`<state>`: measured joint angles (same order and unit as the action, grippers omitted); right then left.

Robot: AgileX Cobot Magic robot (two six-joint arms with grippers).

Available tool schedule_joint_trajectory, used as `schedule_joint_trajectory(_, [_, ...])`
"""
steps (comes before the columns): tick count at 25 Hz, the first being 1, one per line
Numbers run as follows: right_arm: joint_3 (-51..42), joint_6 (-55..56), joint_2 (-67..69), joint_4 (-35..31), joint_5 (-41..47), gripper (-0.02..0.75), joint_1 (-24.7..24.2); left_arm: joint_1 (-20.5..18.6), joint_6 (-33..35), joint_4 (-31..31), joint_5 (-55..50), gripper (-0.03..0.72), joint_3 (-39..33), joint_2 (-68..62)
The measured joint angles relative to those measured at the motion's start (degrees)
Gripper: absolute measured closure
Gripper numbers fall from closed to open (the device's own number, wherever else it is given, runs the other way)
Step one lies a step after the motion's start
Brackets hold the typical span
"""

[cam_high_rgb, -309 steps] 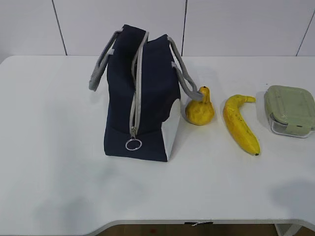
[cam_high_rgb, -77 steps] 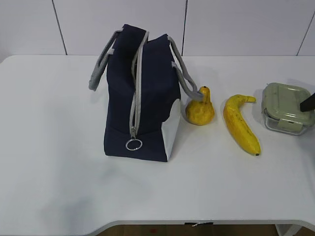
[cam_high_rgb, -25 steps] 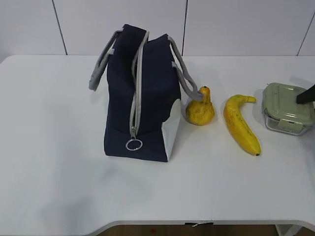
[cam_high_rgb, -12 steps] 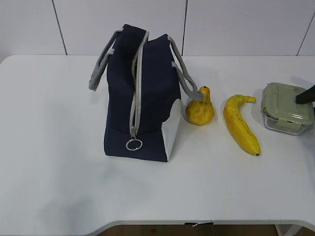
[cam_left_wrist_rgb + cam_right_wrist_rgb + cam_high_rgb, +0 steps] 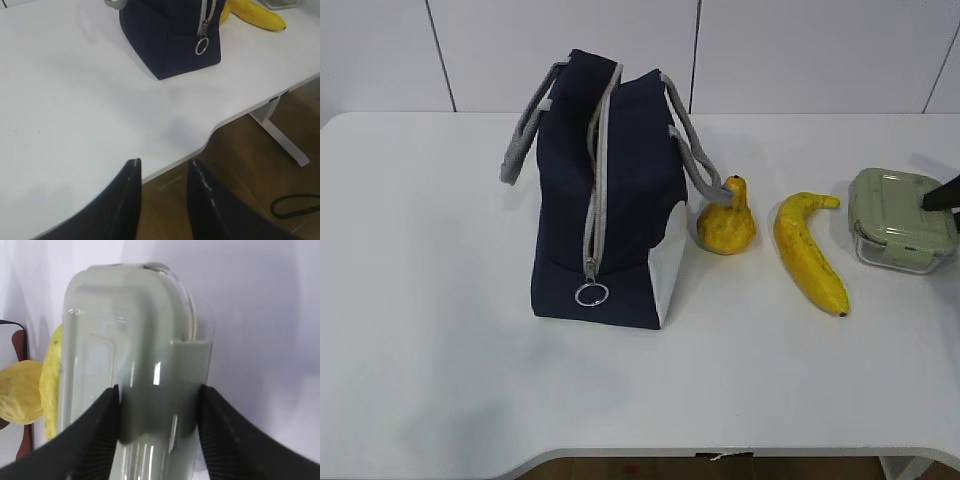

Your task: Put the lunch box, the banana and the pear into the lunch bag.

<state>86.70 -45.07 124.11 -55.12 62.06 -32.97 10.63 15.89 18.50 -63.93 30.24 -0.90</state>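
Exterior: lunch box point(image 5: 902, 218) at table's point(image 5: 420, 300) right edge, slightly turned versus second ago; lunch bag point(image 5: 610, 200) unzipped.
Left wrist: left gripper point(image 5: 162, 192) parted, empty, idle.
Right wrist: right gripper point(image 5: 159, 427) closing, pads flanking lunch box; firm grip unconfirmed. Pickup starting.

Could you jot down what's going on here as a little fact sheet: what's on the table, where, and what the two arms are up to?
bag: upright, unzipped
pear: on table, right of bag
banana: between pear and lunch box
lunch box: far right, not yet in bag
right tool: fingers either side of the lunch box
left tool: empty, above the table's near edge
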Motion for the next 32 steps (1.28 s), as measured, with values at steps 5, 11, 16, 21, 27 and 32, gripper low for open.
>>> schedule_joint_trajectory(5, [0.00, -0.24, 0.00, -0.34, 0.00, 0.381, 0.00, 0.00, 0.00, 0.00, 0.00, 0.447, 0.00, 0.00])
schedule_joint_trajectory(11, [0.00, -0.85, 0.00, -0.34, -0.10, 0.402, 0.00, 0.00, 0.00, 0.00, 0.00, 0.447, 0.00, 0.00])
schedule_joint_trajectory(16, [0.00, -0.98, 0.00, -0.34, -0.10, 0.403, 0.00, 0.00, 0.00, 0.00, 0.00, 0.447, 0.00, 0.00])
schedule_joint_trajectory(21, [0.00, -1.06, 0.00, -0.61, -0.10, 0.416, 0.00, 0.00, 0.00, 0.00, 0.00, 0.447, 0.00, 0.00])
schedule_joint_trajectory(27, [0.94, -1.20, 0.12, -0.26, -0.10, 0.425, 0.00, 0.00, 0.00, 0.00, 0.00, 0.447, 0.00, 0.00])
schedule_joint_trajectory(32, [1.76, -1.20, 0.52, -0.26, 0.15, 0.426, 0.00, 0.00, 0.00, 0.00, 0.00, 0.447, 0.00, 0.00])
